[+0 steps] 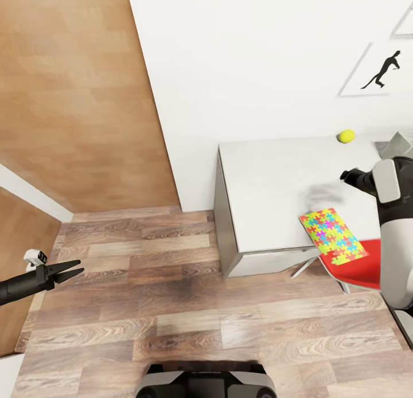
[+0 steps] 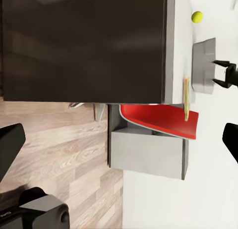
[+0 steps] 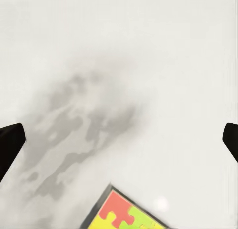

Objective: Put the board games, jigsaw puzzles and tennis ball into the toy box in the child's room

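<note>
The jigsaw puzzle [image 1: 332, 235] overhangs the table [image 1: 269, 180] edge above the red chair [image 1: 361, 269], at six o'clock from the tennis ball [image 1: 346, 136]; a careless nudge could likely tip it off. The right gripper [image 2: 224, 75] hangs above the tabletop, fingers wide apart, empty. The left gripper [image 1: 67, 270], at nine o'clock, is spread, holding nothing

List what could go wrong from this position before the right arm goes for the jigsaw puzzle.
1. The jigsaw puzzle overhangs the table edge above the red chair; a clumsy push could tip it off.
2. It lies thin and flat, so the open right gripper may slide over it rather than grasp.
3. The tennis ball sits loose near the wall beside the toy box; an arm sweep might roll it away.
</note>
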